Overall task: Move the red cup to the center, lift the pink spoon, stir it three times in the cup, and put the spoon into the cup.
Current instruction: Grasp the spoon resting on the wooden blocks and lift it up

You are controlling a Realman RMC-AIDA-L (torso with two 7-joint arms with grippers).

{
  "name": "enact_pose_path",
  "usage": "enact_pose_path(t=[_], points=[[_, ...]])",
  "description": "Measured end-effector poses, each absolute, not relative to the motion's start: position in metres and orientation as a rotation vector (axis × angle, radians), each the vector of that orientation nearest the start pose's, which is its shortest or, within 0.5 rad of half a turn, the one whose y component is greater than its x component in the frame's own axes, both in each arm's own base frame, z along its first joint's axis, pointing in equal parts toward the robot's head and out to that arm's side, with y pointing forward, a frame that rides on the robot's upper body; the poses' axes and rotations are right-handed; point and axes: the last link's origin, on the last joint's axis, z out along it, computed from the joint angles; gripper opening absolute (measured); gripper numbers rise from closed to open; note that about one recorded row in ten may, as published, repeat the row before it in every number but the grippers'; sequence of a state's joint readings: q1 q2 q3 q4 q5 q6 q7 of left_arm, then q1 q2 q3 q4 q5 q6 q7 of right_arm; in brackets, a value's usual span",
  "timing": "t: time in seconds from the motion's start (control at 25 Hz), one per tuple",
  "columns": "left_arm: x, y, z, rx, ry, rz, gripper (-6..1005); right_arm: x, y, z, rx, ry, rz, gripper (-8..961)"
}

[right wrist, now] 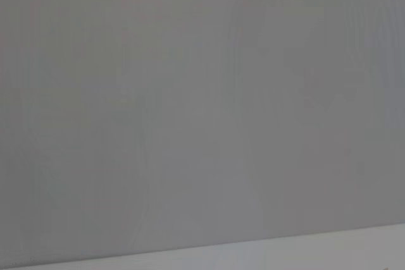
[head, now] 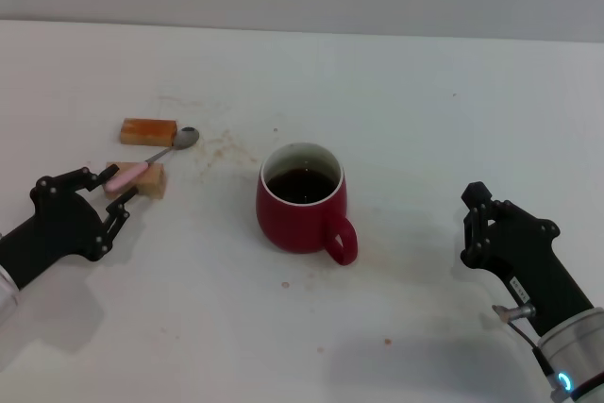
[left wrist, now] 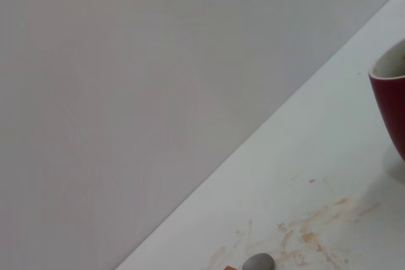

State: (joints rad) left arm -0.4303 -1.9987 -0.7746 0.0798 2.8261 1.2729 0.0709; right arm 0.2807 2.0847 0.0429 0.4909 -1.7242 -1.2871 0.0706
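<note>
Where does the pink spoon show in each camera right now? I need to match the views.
Head view: pink spoon lies left of the red cup, handle end on a wooden block by the left gripper.
Left wrist view: only its grey bowl, bottom edge.
Right wrist view: not in it.
Shared landmark: the red cup.

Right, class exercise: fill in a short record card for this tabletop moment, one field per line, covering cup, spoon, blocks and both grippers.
cup: red cup near table centre, upright, dark liquid inside, handle toward the robot
spoon: pink spoon left of cup, handle resting on a wooden block
second block: orange block behind the spoon
left gripper: open, fingers at the spoon handle's end
right gripper: right of cup, apart from it
table: white, brown stains
</note>
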Motion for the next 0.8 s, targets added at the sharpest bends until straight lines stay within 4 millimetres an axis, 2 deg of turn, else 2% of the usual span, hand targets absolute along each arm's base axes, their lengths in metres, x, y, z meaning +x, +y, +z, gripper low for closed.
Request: enact_pose_path(t=[0.8], points=[[-0.3606,0.2916,-0.0248,-2.131,0.049,-0.247,176,0.2905,0.2314,-0.1018,-1.788,0.774,0.874,0]])
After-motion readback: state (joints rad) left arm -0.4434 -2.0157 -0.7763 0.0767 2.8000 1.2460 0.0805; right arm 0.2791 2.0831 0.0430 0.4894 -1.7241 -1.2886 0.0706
